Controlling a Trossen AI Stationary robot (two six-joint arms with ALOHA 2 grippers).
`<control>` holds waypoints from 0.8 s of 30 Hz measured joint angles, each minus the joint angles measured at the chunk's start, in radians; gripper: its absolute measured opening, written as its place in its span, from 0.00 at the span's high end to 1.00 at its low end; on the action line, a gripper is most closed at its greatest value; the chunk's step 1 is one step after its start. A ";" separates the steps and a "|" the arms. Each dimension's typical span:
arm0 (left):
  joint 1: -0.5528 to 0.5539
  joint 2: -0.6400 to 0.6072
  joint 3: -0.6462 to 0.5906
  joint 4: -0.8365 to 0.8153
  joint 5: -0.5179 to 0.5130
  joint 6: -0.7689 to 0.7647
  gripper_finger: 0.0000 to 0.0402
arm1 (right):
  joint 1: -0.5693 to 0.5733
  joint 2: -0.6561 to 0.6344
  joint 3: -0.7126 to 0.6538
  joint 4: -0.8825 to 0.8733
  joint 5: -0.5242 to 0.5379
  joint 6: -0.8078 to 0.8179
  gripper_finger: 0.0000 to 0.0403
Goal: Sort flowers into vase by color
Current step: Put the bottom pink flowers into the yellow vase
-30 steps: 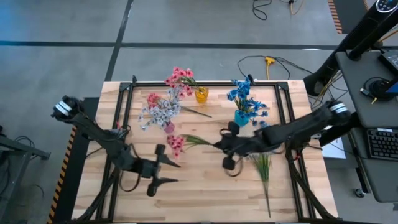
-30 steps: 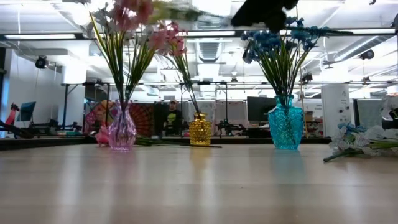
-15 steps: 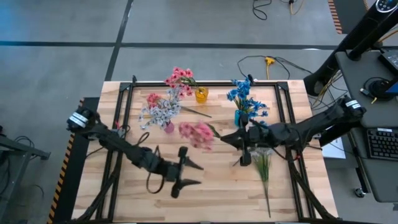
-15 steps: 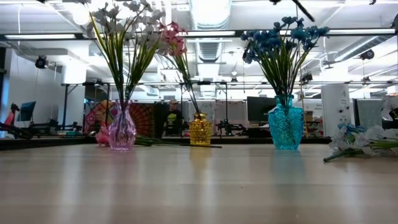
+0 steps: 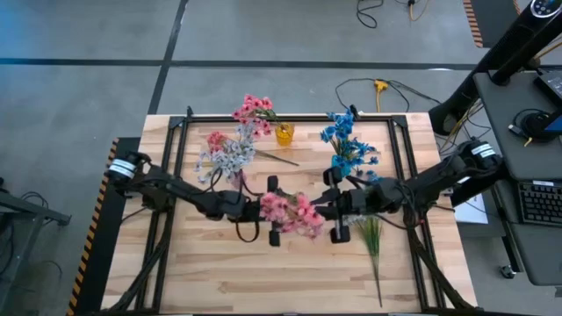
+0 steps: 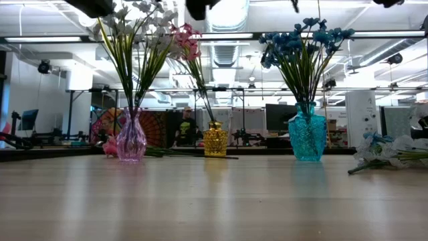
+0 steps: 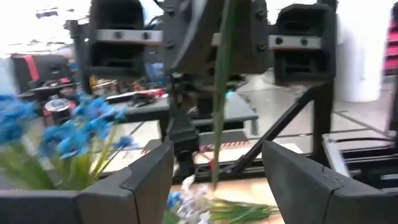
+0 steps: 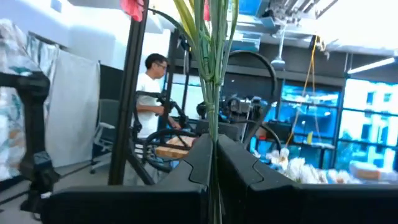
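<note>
A pink flower [image 5: 294, 215] hangs above the table's middle, with my right gripper [image 5: 323, 211] shut on its green stem. My left gripper [image 5: 274, 211] is open. It reaches in from the left, one finger on each side of the pink blossoms, and I cannot tell whether it touches them. In the left wrist view the stem [image 7: 217, 93] hangs ahead between the fingers. At the back, a pink vase [image 6: 131, 144] holds white-lavender flowers, a gold vase [image 6: 215, 140] pink ones and a blue vase [image 6: 307, 137] blue ones. My right gripper pinches the pink flower's stem [image 8: 213, 134] between its two shut fingers. It comes from the table's right, slanting upward. The stem runs on past the fingertips toward the table's left and ends in the blossoms. The whole flower is lifted clear of the table.
Loose flowers with green stems [image 5: 373, 233] lie on the table to the right; their white and blue heads [image 6: 391, 154] show in the low view. One stem [image 5: 277, 158] lies between the pink and gold vases. A black frame [image 5: 399, 140] borders the tabletop.
My left gripper has travelled from the near left toward the table's middle, up to the pink blossoms. My right gripper has tipped upward. The pink flower has been raised higher above the table, and its blossoms have swung toward my left gripper.
</note>
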 joint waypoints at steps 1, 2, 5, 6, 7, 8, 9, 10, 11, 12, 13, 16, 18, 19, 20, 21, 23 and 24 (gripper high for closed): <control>0.006 0.003 0.009 -0.002 0.021 0.000 0.43 | 0.000 0.013 0.014 0.000 0.000 -0.009 0.97; 0.012 0.003 0.016 -0.007 0.035 0.000 0.42 | 0.000 0.026 0.031 0.000 0.000 -0.013 0.97; 0.020 0.004 0.026 -0.011 0.066 -0.008 0.41 | 0.000 0.056 0.061 0.000 0.001 -0.061 0.97; 0.020 0.004 0.026 -0.014 0.084 -0.008 0.41 | 0.000 0.066 0.071 0.000 0.001 -0.070 0.97; 0.021 0.005 0.026 -0.014 0.098 -0.008 0.41 | 0.000 0.074 0.080 0.000 0.001 -0.071 0.97; 0.020 0.005 0.026 -0.010 0.102 -0.009 0.42 | 0.000 0.081 0.088 0.005 0.001 -0.071 0.97; 0.020 0.005 0.026 -0.003 0.104 -0.015 0.42 | 0.000 0.093 0.097 0.027 0.000 -0.076 0.97; 0.020 0.005 0.026 0.005 0.103 -0.018 0.42 | 0.000 0.103 0.105 0.047 0.000 -0.084 0.97; 0.021 0.005 0.026 0.012 0.104 -0.019 0.42 | 0.000 0.111 0.108 0.068 -0.002 -0.094 0.97; 0.022 0.005 0.026 0.016 0.104 -0.019 0.43 | 0.000 0.123 0.113 0.089 -0.006 -0.098 0.97; 0.022 0.005 0.026 0.018 0.095 -0.018 0.43 | 0.000 0.134 0.118 0.106 -0.007 -0.104 0.97; 0.022 0.005 0.026 0.037 0.069 -0.004 0.50 | 0.000 0.163 0.118 0.168 -0.011 -0.117 0.97; 0.025 0.005 0.026 0.041 0.066 0.007 0.57 | 0.000 0.179 0.118 0.216 -0.022 -0.117 0.97; 0.025 0.005 0.026 0.039 0.063 0.010 0.62 | 0.000 0.189 0.118 0.237 -0.027 -0.120 0.97; 0.025 0.005 0.027 0.036 0.062 0.013 0.66 | 0.000 0.196 0.118 0.256 -0.027 -0.126 0.97; 0.025 0.005 0.030 0.032 0.061 0.017 0.71 | 0.000 0.200 0.118 0.261 -0.027 -0.136 0.97; 0.025 0.005 0.034 0.032 0.061 0.020 0.82 | 0.000 0.203 0.117 0.260 -0.027 -0.147 0.97; 0.025 0.005 0.034 0.031 0.061 0.020 0.87 | 0.000 0.202 0.117 0.260 -0.026 -0.149 0.97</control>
